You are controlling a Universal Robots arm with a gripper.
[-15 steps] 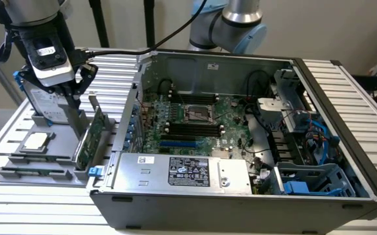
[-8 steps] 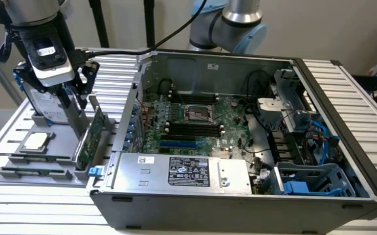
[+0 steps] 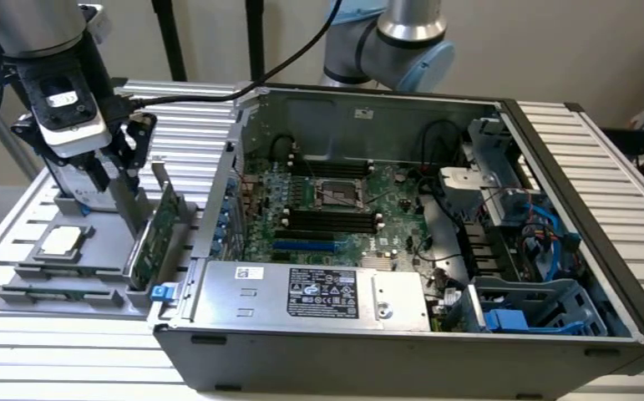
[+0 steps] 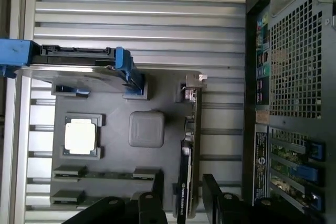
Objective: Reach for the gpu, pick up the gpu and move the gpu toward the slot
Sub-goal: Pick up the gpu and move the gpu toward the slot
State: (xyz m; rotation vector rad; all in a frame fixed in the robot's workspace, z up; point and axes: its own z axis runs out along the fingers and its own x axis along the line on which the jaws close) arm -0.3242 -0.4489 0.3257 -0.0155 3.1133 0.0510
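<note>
open end effector straddling the gpu on the parts tray

the end effector [image 3: 115, 180] hangs over the grey tray [image 3: 32, 292] at the exterior view's left, beside the open computer case [image 3: 411, 351] on the slatted table [image 3: 54, 368]. in the wrist view its black fingers [image 4: 157, 182] stand apart, one on each side of the gpu [image 4: 187, 145], with a gap on both sides, gripping nothing. the gpu [image 3: 165, 221] stands on edge in the tray on the side nearest the case, its silver bracket at the end by the hard drive [image 4: 73, 61] with blue clips. the processor chip [image 4: 80, 136] lies flat further left. white print on the card's dark edge and the power supply [image 3: 311, 292] label are too small to read.
</note>
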